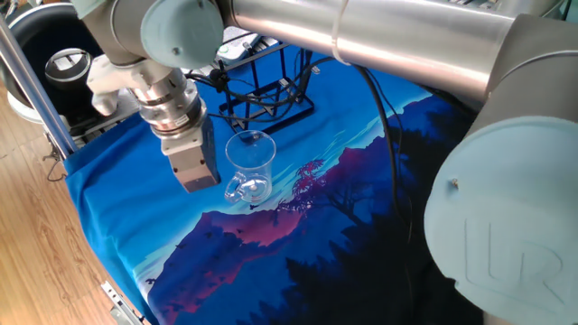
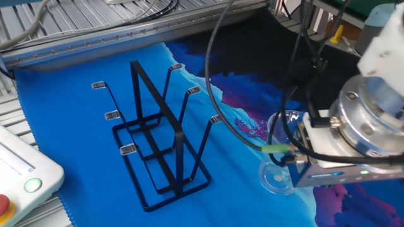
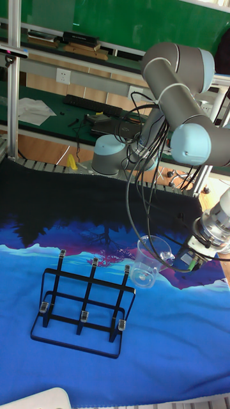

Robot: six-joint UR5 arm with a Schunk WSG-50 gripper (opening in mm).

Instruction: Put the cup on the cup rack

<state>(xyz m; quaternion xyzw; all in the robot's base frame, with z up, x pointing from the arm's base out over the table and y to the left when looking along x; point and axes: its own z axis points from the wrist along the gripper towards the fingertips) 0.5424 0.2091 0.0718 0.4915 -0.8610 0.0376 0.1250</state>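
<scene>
While the cup (image 1: 249,166) stands upright on the blue cloth (image 1: 126,181), the gripper (image 1: 194,173) hangs just beside it — clear of the glass. Whether its jaws are parted, I can't tell; the cup rack (image 2: 158,142) stands apart.

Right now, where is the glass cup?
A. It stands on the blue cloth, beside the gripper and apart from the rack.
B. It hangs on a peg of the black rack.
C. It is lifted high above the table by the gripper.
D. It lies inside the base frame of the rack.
A. The cup stands upright on the cloth, with the gripper just beside it; the cup rack stands apart with bare pegs.
</scene>
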